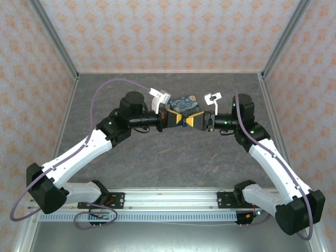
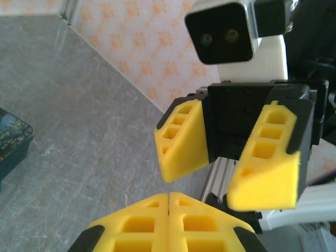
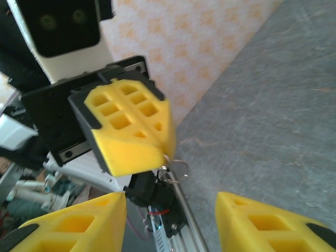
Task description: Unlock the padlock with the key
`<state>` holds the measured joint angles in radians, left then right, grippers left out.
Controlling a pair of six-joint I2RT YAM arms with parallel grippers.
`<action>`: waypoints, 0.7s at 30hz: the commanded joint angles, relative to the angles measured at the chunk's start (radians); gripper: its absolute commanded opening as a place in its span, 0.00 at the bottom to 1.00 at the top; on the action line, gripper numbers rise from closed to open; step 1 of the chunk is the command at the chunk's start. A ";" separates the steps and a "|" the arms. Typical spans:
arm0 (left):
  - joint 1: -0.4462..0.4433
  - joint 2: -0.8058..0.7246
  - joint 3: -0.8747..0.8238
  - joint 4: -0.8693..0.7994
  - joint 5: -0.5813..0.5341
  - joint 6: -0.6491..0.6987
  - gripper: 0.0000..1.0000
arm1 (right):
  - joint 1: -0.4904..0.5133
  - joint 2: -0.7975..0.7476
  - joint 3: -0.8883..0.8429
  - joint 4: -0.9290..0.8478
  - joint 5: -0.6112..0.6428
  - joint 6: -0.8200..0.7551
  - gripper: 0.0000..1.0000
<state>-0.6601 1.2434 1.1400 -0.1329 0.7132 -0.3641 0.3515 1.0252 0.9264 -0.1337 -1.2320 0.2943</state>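
1. Key [image 3: 174, 168] is pinched in the left claw [image 3: 160, 152], whose yellow tips are pressed shut; its thin pale wire ring pokes out there.
2. That claw hangs above the table [image 1: 173, 157], just on the near side of the painted tin [image 1: 184, 101].
3. Facing it tip to tip, also just in front of the tin, the right claw [image 3: 171, 198] stands with fingers apart, gripping nothing.

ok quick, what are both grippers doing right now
left gripper: closed, fingers pinching a tiny metal piece with a ring; key or padlock, cannot tell
right gripper: open, holding nothing
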 commanded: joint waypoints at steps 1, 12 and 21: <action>0.008 -0.016 0.055 -0.037 0.086 0.064 0.00 | 0.026 0.012 0.044 0.053 -0.055 -0.060 0.46; 0.008 -0.010 0.047 0.031 0.112 0.021 0.00 | 0.037 0.020 0.019 0.095 -0.063 -0.061 0.39; 0.009 0.000 0.045 0.053 0.119 0.006 0.00 | 0.051 0.030 0.016 0.120 -0.061 -0.048 0.36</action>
<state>-0.6598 1.2434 1.1610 -0.1368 0.8051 -0.3431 0.3943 1.0512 0.9379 -0.0692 -1.2648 0.2531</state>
